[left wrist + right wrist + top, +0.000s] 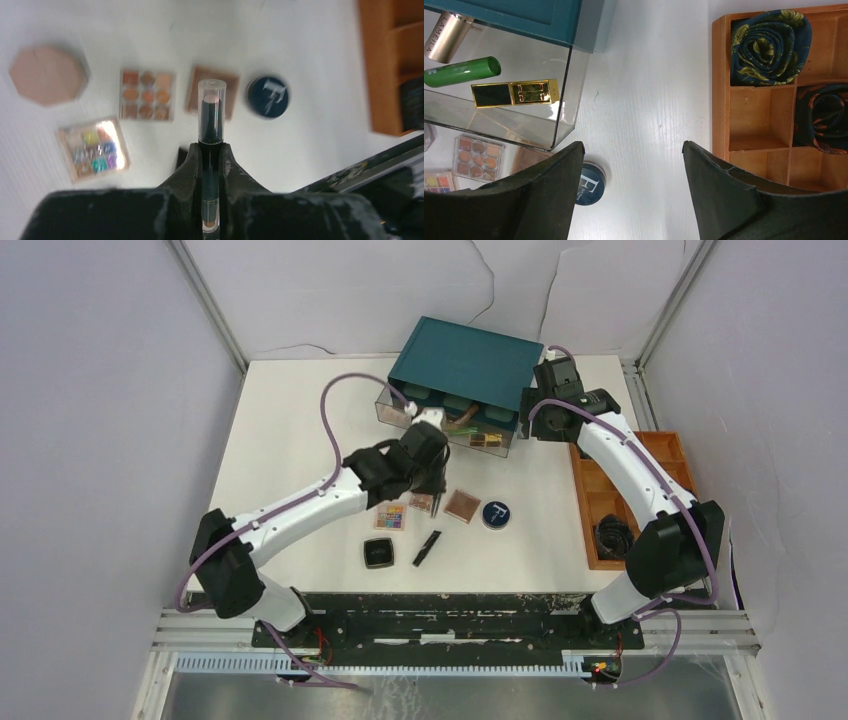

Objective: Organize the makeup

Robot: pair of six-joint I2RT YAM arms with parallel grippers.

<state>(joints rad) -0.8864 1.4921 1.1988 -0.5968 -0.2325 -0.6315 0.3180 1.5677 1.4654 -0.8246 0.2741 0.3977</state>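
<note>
My left gripper (211, 146) is shut on a slim dark tube with a clear cap (212, 112) and holds it above the table; from above, the gripper (436, 488) hangs in front of the open clear drawer (445, 427). Below it lie a pink octagonal compact (48, 75), an orange palette (147, 94), a brown square palette (462, 506), a dark blue round compact (496, 514) and a colourful palette (390, 517). A black square compact (378, 553) and a black slim tube (427, 547) lie nearer. My right gripper (632, 145) is open and empty beside the drawer.
The teal drawer box (465, 365) stands at the back. Its clear drawer (559, 120) holds a gold tube (446, 30), a green tube (461, 71) and a gold-black lipstick (515, 93). A wooden tray (600, 500) on the right holds rolled cloths and a black coiled cable (612, 537).
</note>
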